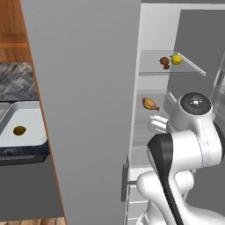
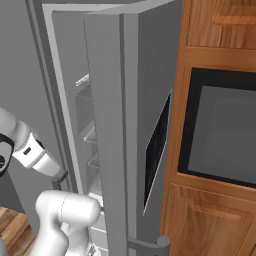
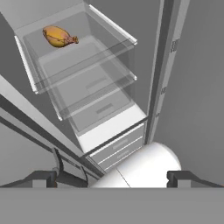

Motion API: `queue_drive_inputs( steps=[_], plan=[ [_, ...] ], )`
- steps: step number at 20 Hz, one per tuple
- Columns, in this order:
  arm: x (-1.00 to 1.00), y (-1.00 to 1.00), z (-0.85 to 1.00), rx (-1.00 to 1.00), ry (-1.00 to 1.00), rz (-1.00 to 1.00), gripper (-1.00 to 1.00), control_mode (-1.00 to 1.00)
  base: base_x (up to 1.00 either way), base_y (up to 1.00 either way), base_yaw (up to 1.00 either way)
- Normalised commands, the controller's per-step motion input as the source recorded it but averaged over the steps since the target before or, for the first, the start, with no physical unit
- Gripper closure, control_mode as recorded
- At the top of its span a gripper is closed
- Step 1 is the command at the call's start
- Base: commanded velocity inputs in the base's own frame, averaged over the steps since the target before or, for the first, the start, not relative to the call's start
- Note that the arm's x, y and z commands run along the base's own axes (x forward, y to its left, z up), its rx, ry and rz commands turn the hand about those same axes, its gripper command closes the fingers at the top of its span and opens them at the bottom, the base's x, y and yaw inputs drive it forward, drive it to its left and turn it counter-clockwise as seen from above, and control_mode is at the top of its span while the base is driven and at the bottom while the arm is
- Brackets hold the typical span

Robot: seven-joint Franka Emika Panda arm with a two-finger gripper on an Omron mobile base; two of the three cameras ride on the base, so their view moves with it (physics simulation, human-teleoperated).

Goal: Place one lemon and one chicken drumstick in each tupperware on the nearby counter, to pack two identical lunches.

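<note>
Inside the open fridge, a chicken drumstick (image 1: 165,62) and a yellow lemon (image 1: 176,59) lie side by side on the upper glass shelf. Another drumstick (image 1: 150,104) (image 3: 59,36) lies one shelf lower. At the left, a pale tupperware (image 1: 37,139) sits on the black counter (image 1: 22,152) with a dull yellow lemon (image 1: 19,130) in it. My gripper (image 3: 113,178) is open and holds nothing. It points into the fridge, well short of the lower drumstick.
The grey fridge door (image 1: 83,110) stands open to the right of the shelves. Below the shelves are white drawers (image 3: 94,105). A wooden cabinet with a built-in oven (image 2: 220,130) stands to the right of the fridge.
</note>
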Motion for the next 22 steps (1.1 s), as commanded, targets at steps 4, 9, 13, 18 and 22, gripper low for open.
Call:
queue_drive_inputs(
  steps=[4, 9, 13, 18, 22],
  plan=[
    [0.00, 0.00, 0.00, 0.00, 0.00, 0.00, -1.00, 1.00, 0.30, -0.24, 0.00],
    [0.00, 0.00, 0.00, 0.00, 0.00, 0.00, -1.00, 1.00, 0.50, -0.68, 0.01],
    [0.00, 0.00, 0.00, 0.00, 0.00, 0.00, -1.00, 1.00, -0.19, -0.88, 0.12],
    [0.00, 0.00, 0.00, 0.00, 0.00, 0.00, -1.00, 1.00, -0.26, -0.15, 0.00],
    [0.00, 0.00, 0.00, 0.00, 0.00, 0.00, -1.00, 1.00, 0.01, -0.42, -0.09]
  ],
)
